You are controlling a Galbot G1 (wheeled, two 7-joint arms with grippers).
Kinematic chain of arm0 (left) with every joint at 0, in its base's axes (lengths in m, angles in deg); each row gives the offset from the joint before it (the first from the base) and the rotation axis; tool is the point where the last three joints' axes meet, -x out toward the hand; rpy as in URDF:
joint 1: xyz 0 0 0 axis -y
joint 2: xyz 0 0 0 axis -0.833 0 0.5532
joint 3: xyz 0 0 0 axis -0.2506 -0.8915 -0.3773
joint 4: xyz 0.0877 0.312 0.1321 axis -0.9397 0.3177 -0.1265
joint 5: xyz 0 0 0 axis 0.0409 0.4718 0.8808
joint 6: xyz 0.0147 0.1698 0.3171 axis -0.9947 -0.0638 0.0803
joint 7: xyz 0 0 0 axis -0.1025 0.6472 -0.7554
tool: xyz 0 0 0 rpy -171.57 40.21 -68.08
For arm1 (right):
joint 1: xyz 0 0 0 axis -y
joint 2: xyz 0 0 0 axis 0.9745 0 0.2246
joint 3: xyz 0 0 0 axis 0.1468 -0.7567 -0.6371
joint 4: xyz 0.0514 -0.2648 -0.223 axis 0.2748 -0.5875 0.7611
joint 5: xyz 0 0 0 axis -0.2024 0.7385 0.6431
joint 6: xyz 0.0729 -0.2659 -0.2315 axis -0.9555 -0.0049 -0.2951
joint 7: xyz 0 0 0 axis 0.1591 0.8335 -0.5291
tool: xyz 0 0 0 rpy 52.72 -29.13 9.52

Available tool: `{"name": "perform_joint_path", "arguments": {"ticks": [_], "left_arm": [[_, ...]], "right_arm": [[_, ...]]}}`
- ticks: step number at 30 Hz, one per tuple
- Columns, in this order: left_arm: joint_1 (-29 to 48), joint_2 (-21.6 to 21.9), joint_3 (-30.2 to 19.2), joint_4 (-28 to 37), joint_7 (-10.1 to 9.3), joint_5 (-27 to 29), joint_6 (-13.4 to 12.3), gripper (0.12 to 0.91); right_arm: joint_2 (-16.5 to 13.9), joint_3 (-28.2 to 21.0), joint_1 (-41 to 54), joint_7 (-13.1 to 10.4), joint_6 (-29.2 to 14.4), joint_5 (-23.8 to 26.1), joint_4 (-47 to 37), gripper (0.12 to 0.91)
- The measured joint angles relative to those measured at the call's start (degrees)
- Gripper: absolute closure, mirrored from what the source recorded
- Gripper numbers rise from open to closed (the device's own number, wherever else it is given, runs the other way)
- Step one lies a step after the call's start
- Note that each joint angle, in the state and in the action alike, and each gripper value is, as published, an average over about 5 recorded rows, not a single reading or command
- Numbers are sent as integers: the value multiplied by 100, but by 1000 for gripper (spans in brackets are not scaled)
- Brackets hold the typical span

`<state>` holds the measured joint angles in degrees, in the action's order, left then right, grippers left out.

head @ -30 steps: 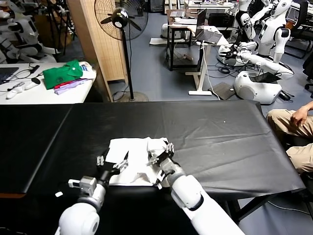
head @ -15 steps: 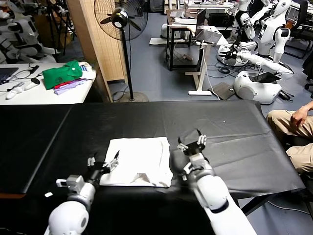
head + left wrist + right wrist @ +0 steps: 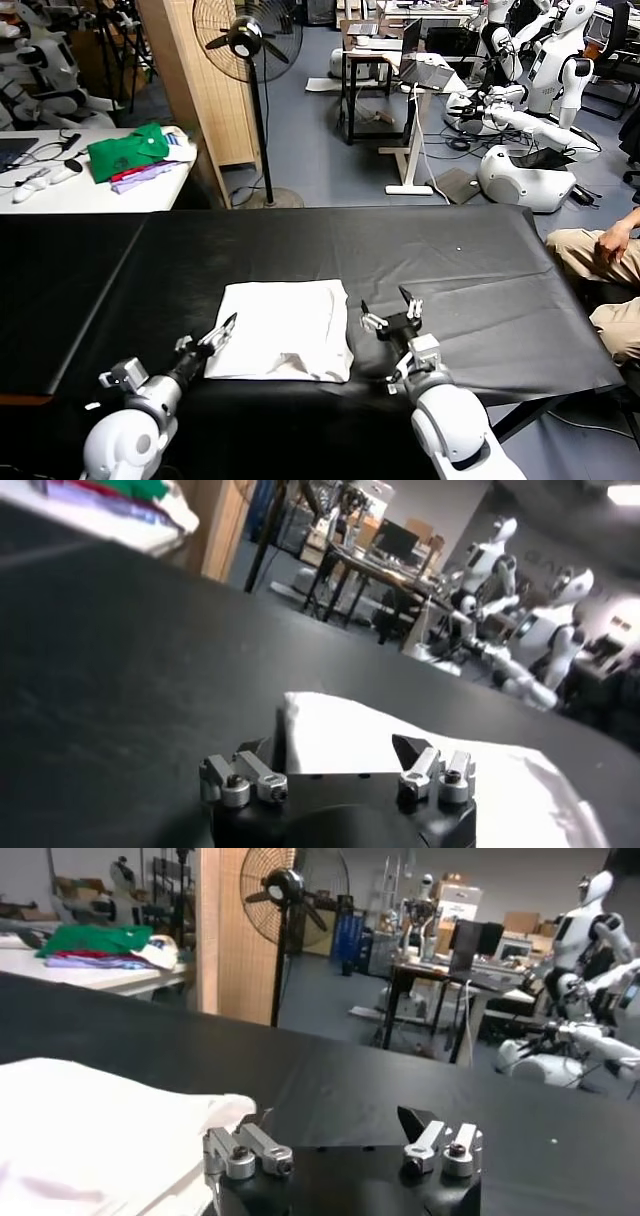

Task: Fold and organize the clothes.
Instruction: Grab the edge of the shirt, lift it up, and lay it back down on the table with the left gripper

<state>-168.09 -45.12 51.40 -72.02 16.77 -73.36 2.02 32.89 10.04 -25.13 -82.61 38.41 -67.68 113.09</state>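
A plain white short-sleeved T-shirt of thin cotton lies folded into a flat, roughly square packet on the long table covered in black cloth, near the table's edge closest to the robot. No logo print shows on its upper face. One loose fold ridges up at the packet's near edge, toward its right corner.

The left gripper sits just beside the T-shirt's near left corner, low over the black cloth, with its fingers spread wide and nothing between them. In the left wrist view the left gripper points at the T-shirt, whose corner rises just beyond the fingertips; whether a fingertip touches the fabric cannot be told.

The right gripper stands on the other side of the T-shirt, close to its right edge but clear of it, with bare black cloth between them. Its fingers are also released and empty. In the right wrist view the right gripper faces across the table, and the T-shirt shows off to one side as soft layered folds.

Beyond the T-shirt, past the far left end of the black table, a white side table carries a green garment lying on a purple cloth. A black pedestal fan stands on the floor well beyond the T-shirt.
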Motion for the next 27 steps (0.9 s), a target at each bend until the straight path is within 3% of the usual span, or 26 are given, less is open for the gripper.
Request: {"name": "perform_joint_path", "arguments": {"ticks": [10, 13, 24, 27], "left_arm": [[175, -125, 32, 257, -80, -878, 171, 232], [213, -139, 27, 310, -85, -929, 173, 288], [235, -171, 5, 403, -94, -693, 88, 840], [191, -144, -13, 293, -49, -174, -92, 882]], "right_arm": [[27, 35, -114, 8, -16, 4, 42, 227], [63, 27, -134, 8, -34, 39, 40, 227], [147, 11, -217, -15, -35, 225, 34, 227], [163, 35, -252, -70, 45, 320, 44, 227]]}}
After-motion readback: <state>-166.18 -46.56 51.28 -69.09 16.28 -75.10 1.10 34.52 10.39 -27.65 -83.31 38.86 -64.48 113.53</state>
